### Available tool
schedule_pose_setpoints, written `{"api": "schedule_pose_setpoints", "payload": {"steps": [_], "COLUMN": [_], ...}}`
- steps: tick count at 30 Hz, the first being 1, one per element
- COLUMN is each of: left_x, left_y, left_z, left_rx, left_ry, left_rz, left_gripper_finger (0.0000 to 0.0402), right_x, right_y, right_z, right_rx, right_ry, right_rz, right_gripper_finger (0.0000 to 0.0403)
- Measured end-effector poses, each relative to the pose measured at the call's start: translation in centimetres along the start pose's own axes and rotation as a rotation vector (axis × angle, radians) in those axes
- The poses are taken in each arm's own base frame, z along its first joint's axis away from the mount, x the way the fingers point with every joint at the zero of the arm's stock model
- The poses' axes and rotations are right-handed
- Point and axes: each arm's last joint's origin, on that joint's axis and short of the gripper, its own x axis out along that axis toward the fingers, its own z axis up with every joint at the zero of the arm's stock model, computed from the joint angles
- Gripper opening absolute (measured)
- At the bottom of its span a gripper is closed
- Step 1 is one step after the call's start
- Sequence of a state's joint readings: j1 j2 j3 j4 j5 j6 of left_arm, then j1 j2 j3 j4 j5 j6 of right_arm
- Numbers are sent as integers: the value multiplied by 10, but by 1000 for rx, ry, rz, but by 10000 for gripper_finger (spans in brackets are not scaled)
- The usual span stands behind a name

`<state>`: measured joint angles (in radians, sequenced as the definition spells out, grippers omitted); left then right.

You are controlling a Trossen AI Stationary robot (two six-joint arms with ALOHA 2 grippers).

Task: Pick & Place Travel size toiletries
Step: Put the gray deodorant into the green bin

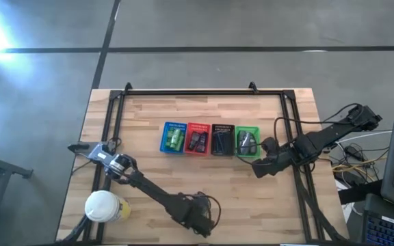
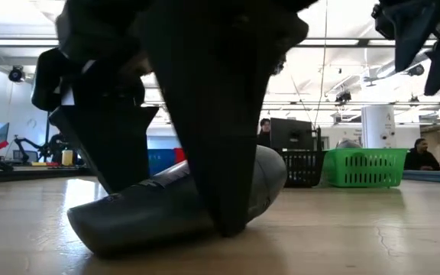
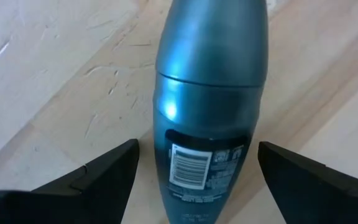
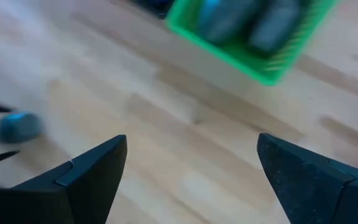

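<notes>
A grey rounded oval piece (image 3: 210, 93) lies on its side on the wood near the table's near edge (image 2: 128, 210). My left gripper (image 1: 200, 222) is down over it and open. Its two fingers (image 3: 98, 177) stand one on each side of the piece, with a gap showing on both sides. My right gripper (image 1: 257, 169) hovers open just near of the green basket (image 1: 247, 141), holding nothing (image 4: 191, 149). The green basket (image 4: 260, 62) holds grey pieces. The blue basket (image 1: 174, 138) holds green tubes, and the red (image 1: 198, 139) and black (image 1: 222, 139) baskets hold dark items.
The four baskets sit in a row at the table's middle. A white-lidded round cup (image 1: 104, 207) stands at the near left corner. A black frame rail (image 1: 197, 92) runs along the far edge and down both sides. People sit in the room beyond the table (image 2: 418, 156).
</notes>
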<state>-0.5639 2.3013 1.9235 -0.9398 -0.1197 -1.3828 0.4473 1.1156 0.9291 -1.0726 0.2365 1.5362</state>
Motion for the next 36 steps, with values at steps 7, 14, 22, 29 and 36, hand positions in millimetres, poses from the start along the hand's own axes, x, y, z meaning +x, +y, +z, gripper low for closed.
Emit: {"api": "schedule_pose_setpoints", "payload": {"steps": [7,14,22,29,36], "left_x": [5,14,15,9,-7], "left_y": [4,12,12,13,12], "left_z": [-2,-3,-2,3,5], "left_rx": [92,180,290,351,393], "left_ry": [-50,-88,-176,-292,-320], "left_rz": [27,69,84,125,106], "left_gripper_finger": [303,238,195,193,193], "right_x": [-2,3,16,33,37], "right_y": [17,22,46,57,60], "right_z": [0,-7,-27,-37,-39], "right_rx": [-16,-41,-74,-81,-79], "right_ry": [13,25,55,88,100], "right_rz": [175,179,281,261,268], "right_gripper_finger": [349,330,322,335,333]}}
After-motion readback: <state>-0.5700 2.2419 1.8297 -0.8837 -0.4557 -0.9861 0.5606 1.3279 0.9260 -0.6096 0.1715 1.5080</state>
